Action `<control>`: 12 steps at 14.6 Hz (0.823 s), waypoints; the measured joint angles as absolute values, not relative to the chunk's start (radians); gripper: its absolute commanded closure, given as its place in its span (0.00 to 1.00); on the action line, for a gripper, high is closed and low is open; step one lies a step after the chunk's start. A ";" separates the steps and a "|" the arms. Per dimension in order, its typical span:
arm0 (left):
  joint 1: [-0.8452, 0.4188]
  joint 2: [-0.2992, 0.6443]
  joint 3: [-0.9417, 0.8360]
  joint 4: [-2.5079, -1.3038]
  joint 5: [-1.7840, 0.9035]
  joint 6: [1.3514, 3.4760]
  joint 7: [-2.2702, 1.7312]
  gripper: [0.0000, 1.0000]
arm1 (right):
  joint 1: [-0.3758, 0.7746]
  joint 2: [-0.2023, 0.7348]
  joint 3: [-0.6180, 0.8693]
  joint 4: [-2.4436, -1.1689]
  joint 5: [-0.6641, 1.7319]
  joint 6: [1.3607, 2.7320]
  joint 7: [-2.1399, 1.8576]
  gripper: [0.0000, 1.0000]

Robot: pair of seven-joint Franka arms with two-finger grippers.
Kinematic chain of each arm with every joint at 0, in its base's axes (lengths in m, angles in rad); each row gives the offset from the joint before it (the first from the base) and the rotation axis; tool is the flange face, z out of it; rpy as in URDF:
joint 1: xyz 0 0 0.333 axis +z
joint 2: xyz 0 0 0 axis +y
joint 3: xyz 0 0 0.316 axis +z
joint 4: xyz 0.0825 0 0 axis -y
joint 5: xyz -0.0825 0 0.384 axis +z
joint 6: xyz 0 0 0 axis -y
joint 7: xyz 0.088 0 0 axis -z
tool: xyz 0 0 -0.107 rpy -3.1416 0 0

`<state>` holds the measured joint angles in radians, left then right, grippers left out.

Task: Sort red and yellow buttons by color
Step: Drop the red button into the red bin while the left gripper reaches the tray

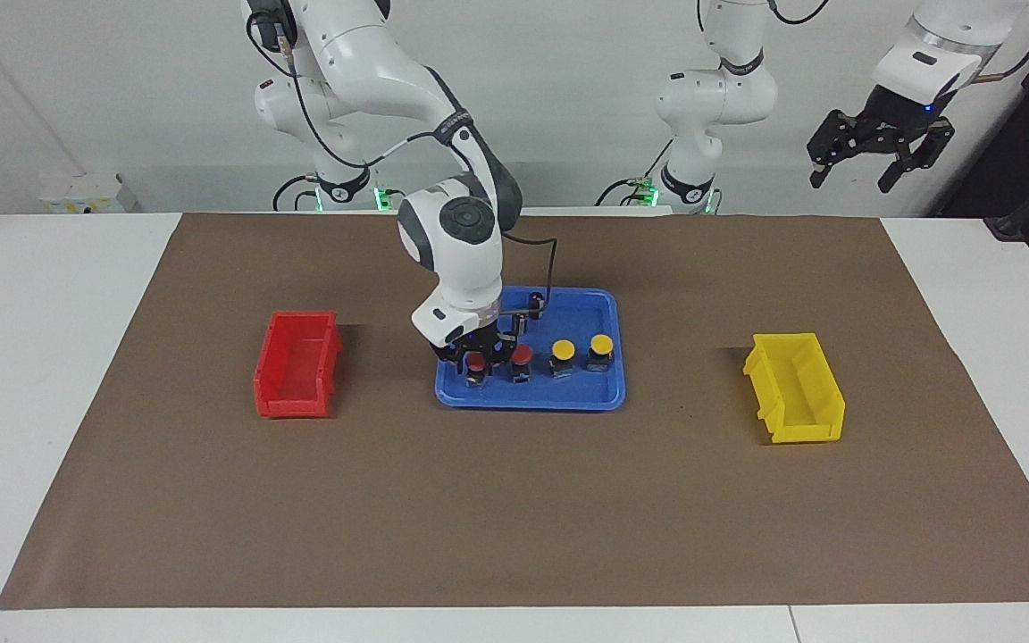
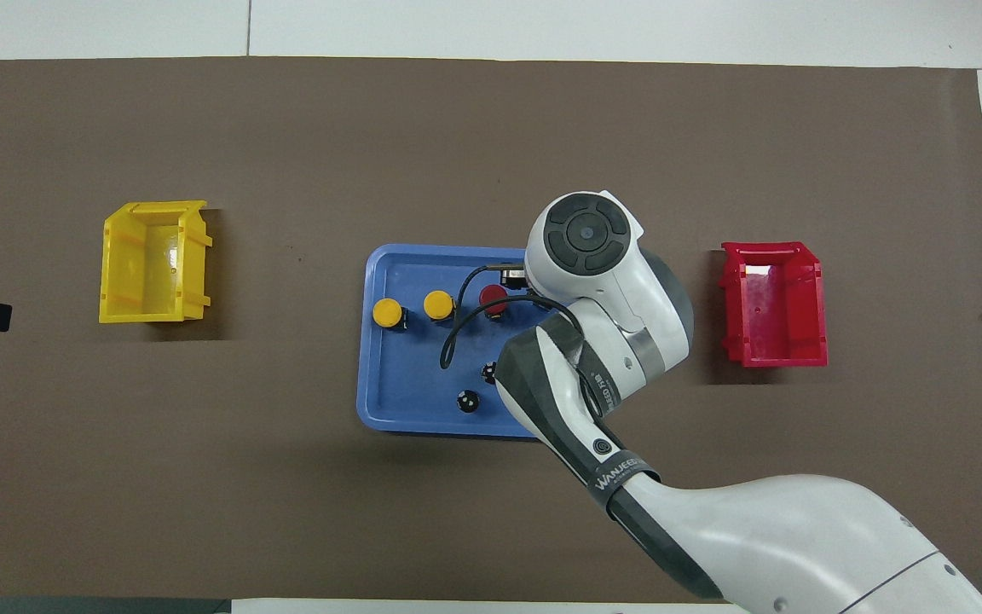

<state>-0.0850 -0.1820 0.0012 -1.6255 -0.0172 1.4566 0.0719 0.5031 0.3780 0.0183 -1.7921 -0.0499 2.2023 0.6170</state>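
Observation:
A blue tray (image 1: 581, 313) holds a row of buttons. My right gripper (image 1: 475, 368) is down in the tray around a red button (image 1: 475, 361) at the row's end toward the right arm. A second red button (image 1: 522, 355) stands beside it, then two yellow buttons (image 1: 563, 348) (image 1: 601, 343). In the overhead view my right arm covers the first red button; the other red one (image 2: 493, 296) and the yellow ones (image 2: 438, 304) (image 2: 387, 313) show. My left gripper (image 1: 876, 165) waits open, high over the left arm's end of the table.
A red bin (image 1: 296, 364) (image 2: 772, 303) sits toward the right arm's end, a yellow bin (image 1: 796, 388) (image 2: 153, 263) toward the left arm's end. Two dark cylinders (image 2: 468, 400) (image 2: 488, 371) stand in the tray (image 2: 406, 273), nearer to the robots than the buttons.

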 measured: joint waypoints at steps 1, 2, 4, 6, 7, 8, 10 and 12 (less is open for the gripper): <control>-0.085 -0.182 0.001 -1.630 -0.017 1.465 0.067 0.00 | 0.503 0.376 0.020 -1.792 -0.050 2.202 0.617 0.74; -0.086 -0.182 -0.001 -1.639 -0.017 1.483 0.064 0.00 | 0.503 0.373 0.019 -1.787 -0.050 2.197 0.617 0.74; -0.097 -0.178 -0.013 -1.685 -0.017 1.551 0.023 0.01 | 0.492 0.365 0.016 -1.743 -0.050 2.123 0.589 0.74; -0.159 -0.161 -0.025 -1.758 -0.017 1.665 -0.084 0.02 | 0.428 0.333 0.013 -1.665 -0.050 1.994 0.476 0.74; -0.201 -0.146 -0.028 -1.794 -0.017 1.723 -0.145 0.02 | 0.378 0.299 0.012 -1.646 -0.050 1.940 0.405 0.74; -0.247 -0.126 -0.031 -1.828 -0.017 1.781 -0.206 0.02 | 0.320 0.254 0.011 -1.648 -0.047 1.890 0.331 0.74; -0.322 -0.079 -0.035 -1.875 -0.017 1.865 -0.297 0.02 | 0.205 0.159 0.009 -1.703 -0.035 1.836 0.189 0.74; -0.370 -0.035 -0.036 -1.900 -0.017 1.914 -0.354 0.02 | 0.115 0.097 0.008 -1.794 -0.018 1.843 0.076 0.74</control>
